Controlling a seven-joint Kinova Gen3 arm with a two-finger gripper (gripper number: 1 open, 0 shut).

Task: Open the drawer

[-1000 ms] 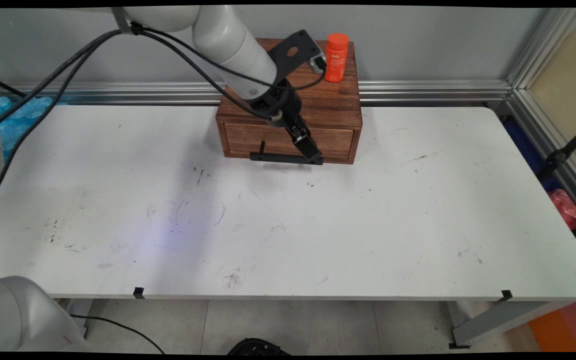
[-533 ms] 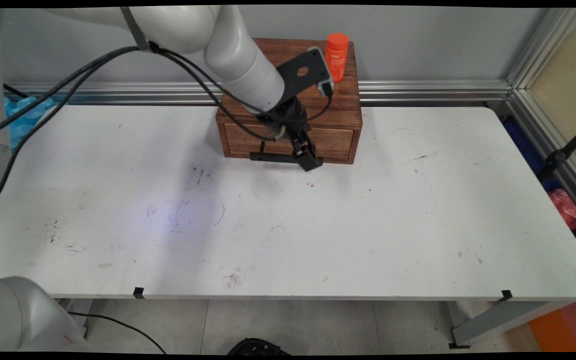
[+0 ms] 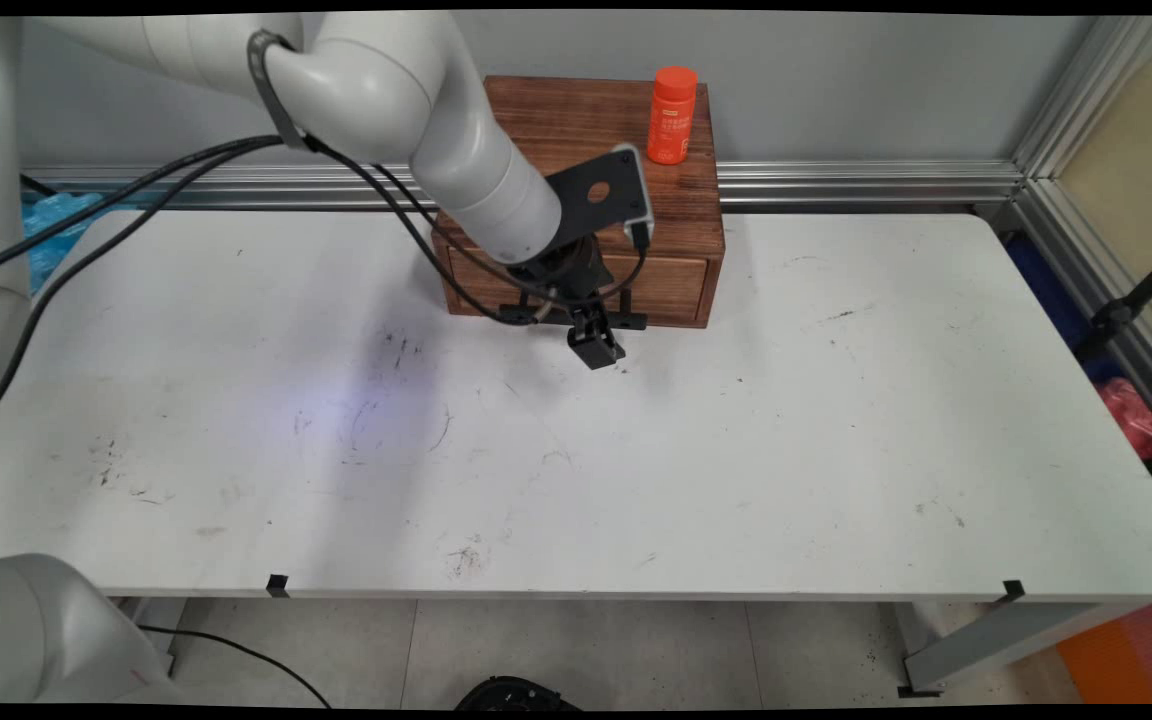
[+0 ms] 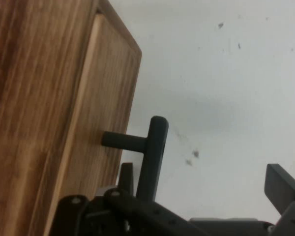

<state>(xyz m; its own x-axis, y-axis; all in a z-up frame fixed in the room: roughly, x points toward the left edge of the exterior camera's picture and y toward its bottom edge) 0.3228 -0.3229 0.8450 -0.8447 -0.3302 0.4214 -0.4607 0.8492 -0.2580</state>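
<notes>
A dark wooden drawer box (image 3: 676, 200) stands at the table's far side, its drawer pushed in. An orange bottle (image 3: 671, 115) stands upright on the box's top right corner. A black bar handle (image 3: 628, 321) runs across the drawer front. My gripper (image 3: 593, 352) hangs low over the table just in front of the handle's middle, and the arm hides part of the bar. In the hand view the gripper (image 4: 204, 179) is open and holds nothing. The handle (image 4: 155, 147) rises close beside the left finger (image 4: 126, 173), out from the drawer front (image 4: 103, 113).
Black cables (image 3: 136, 190) hang from the arm over the table's left side. An aluminium rail (image 3: 836, 180) runs along the wall behind the table (image 3: 736, 480). Blue wrapping (image 3: 56, 215) lies beyond the far left edge, and a red thing (image 3: 1131, 410) sits off the right edge.
My gripper has moved from the handle's right end leftward and toward the table's near side, and now hangs just in front of the handle's middle. The box and bottle have not moved.
</notes>
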